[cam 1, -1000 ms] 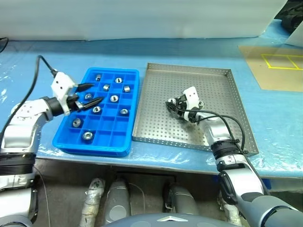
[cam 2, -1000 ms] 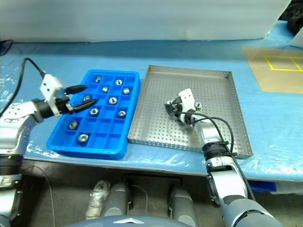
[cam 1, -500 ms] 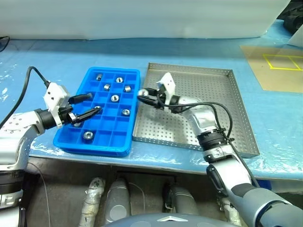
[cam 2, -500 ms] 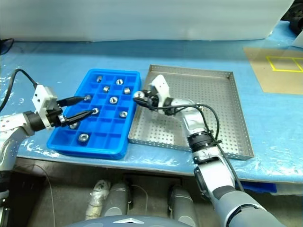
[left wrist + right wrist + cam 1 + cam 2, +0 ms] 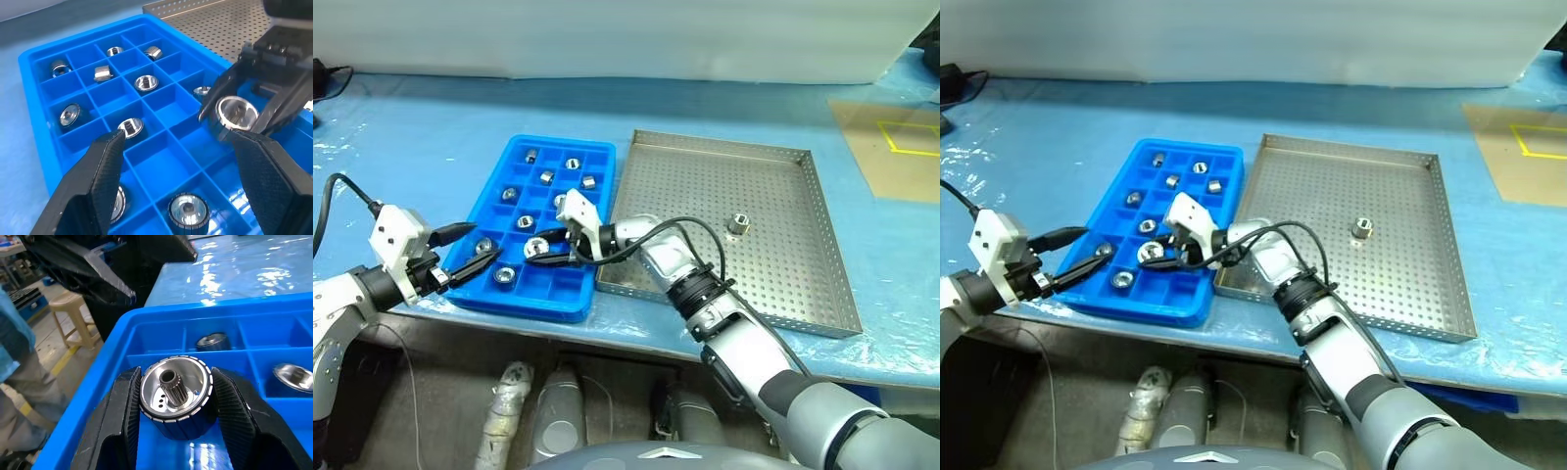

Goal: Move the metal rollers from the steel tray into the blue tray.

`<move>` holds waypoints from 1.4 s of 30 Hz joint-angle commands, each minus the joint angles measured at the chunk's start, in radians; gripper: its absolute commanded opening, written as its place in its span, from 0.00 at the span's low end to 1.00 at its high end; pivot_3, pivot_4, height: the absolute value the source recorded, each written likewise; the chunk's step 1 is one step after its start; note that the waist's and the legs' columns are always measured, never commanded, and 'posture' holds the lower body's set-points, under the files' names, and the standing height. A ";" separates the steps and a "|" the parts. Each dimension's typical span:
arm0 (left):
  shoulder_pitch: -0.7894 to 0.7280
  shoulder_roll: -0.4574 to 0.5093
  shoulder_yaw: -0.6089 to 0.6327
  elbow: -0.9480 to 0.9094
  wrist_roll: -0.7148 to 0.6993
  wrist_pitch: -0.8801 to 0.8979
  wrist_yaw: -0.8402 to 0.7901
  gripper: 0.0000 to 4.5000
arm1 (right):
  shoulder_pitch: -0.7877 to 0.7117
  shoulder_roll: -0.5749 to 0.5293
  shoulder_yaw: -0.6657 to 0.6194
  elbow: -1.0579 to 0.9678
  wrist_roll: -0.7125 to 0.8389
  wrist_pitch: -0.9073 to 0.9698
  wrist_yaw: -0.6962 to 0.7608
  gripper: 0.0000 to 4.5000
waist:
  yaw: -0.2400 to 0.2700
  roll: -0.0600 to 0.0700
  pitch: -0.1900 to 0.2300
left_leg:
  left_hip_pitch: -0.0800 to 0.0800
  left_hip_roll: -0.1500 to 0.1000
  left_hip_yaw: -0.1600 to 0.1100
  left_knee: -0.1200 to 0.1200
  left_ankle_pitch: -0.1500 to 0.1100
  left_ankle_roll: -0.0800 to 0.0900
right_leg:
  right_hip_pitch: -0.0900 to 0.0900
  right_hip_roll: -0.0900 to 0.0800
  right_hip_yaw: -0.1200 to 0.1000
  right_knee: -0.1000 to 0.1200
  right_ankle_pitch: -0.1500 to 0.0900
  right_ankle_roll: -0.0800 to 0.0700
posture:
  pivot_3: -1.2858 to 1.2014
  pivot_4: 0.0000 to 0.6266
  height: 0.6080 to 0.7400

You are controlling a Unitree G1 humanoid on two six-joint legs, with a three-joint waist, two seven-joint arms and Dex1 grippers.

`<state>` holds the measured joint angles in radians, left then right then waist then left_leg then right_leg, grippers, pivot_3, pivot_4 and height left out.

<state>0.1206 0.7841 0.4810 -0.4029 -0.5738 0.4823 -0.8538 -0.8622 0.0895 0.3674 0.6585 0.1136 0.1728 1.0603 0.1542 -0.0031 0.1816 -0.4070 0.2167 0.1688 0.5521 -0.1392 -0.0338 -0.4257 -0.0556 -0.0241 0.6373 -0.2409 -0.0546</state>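
Carried across from the steel tray (image 5: 773,211), right fingers (image 5: 122,411) clamp a roller (image 5: 176,396) over the blue tray (image 5: 514,294); left fingers (image 5: 105,171) gape.

Left end effector (image 5: 470,249) agape; right end effector (image 5: 540,253) clamped

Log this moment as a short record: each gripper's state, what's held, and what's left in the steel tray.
right gripper: shut on a metal roller, above the blue tray
left gripper: open, holding nothing, at the blue tray's near left corner
steel tray: one roller left
blue tray: rollers lie in several compartments
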 commanded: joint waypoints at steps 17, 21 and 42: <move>-0.124 0.014 -0.069 0.029 -0.009 0.000 0.005 0.80 | -0.037 0.001 -0.100 0.035 -0.003 -0.066 -0.091 0.41 | 0.023 0.000 0.000 | 0.002 -0.001 -0.006 -0.002 0.001 -0.002 | 0.000 0.000 0.000 0.001 0.000 0.000 | 0.64 0.24 1.00; -0.173 0.014 -0.111 0.066 0.002 -0.008 -0.010 0.80 | -0.004 -0.014 -0.116 -0.031 0.028 -0.007 -0.068 0.63 | 0.020 -0.001 0.000 | 0.001 -0.002 -0.006 -0.002 0.002 -0.003 | 0.000 0.002 0.000 0.001 0.000 0.000 | 0.62 0.24 1.00; -0.577 -0.203 -0.484 0.413 0.114 -0.138 -0.162 0.80 | 0.206 -0.336 -0.469 -0.480 0.093 0.252 -0.476 0.84 | -0.051 -0.001 -0.001 | 0.003 -0.006 0.000 0.002 0.007 -0.010 | 0.004 0.003 0.002 0.003 0.003 0.006 | 0.46 0.24 1.00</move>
<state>-0.4237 0.5940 0.0207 -0.0083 -0.4711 0.3796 -0.9899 -0.6680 -0.2371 -0.0745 0.2584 0.1975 0.4110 0.6214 0.1036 -0.0044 0.1805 -0.4040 0.2105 0.1684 0.5539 -0.1326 -0.0442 -0.4220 -0.0520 -0.0221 0.6407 -0.2379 -0.0490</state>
